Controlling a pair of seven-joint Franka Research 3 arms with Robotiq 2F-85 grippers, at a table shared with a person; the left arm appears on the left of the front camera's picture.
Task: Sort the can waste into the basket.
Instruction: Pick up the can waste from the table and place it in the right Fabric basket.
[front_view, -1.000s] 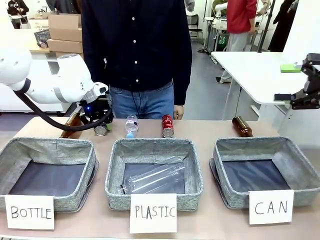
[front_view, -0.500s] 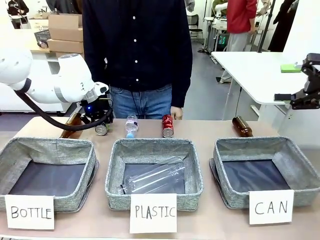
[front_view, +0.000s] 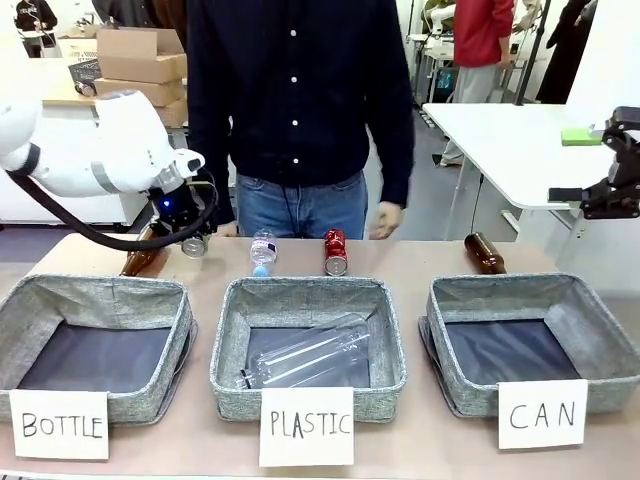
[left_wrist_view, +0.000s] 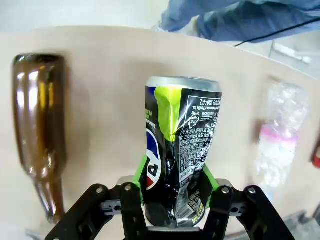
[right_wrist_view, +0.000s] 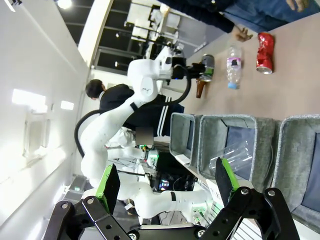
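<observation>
My left gripper (front_view: 188, 238) is shut on the dark, dented can (front_view: 196, 246), held a little above the table's far left. In the left wrist view the can (left_wrist_view: 182, 145) stands upright between the green pads (left_wrist_view: 141, 172) of that gripper (left_wrist_view: 175, 182). The red can (front_view: 335, 252) lies at the far edge behind the middle bin and also shows from the right wrist (right_wrist_view: 264, 52). The grey basket (front_view: 592, 332) carded "CAN" (front_view: 542, 413) sits front right, with nothing in it. My right gripper (front_view: 612, 195) hangs open high at the far right, its fingers (right_wrist_view: 108, 186) wide apart.
Brown bottles lie at the far left (front_view: 143, 258) and far right (front_view: 485, 252). A small plastic bottle (front_view: 263, 251) lies beside the red can. The PLASTIC bin (front_view: 225, 345) holds a clear bottle (front_view: 310, 358); the BOTTLE bin (front_view: 180, 320) is at the left. A person (front_view: 300, 110) stands across the table.
My left gripper has risen and drawn slightly left with the dark can, lifting it off the table. The person has shifted to the right. The right arm has not moved.
</observation>
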